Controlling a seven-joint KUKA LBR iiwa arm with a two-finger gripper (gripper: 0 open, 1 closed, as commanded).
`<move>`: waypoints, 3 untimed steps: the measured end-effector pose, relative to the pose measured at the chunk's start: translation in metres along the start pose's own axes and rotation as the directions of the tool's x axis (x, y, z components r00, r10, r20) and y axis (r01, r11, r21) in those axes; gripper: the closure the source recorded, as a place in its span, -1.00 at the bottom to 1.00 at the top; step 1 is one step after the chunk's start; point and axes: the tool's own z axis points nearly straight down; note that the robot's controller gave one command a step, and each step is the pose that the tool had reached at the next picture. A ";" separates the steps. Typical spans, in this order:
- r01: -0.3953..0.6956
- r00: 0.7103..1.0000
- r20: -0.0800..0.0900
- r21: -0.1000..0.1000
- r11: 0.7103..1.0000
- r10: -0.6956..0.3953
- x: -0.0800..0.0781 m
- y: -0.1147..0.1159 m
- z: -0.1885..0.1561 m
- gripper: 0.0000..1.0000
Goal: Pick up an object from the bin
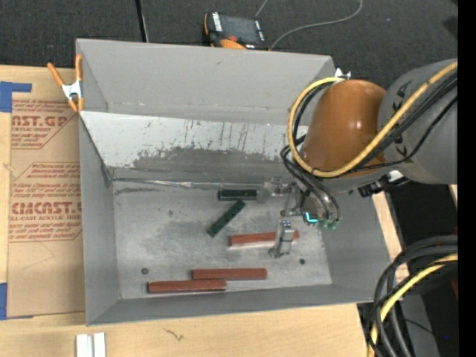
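The grey metal bin (97,199) held five loose pieces, of two kinds. Three were reddish-brown: a middle bar (249,239), a front bar (229,274) and a front-left bar (186,287). Two were dark green: a level stick (236,195) and a slanted stick (225,219). There was one bin.

Bin (149,233) holds red-brown bars (229,274) and green sticks (225,219).

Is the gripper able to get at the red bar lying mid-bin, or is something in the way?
Probably yes. The gripper hangs at the right end of that red bar, which lies alone; the nearest green stick lies apart from it.
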 end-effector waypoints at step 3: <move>-0.065 0.998 0.009 -0.002 0.998 0.065 -0.046 -0.024 0.102 -1.00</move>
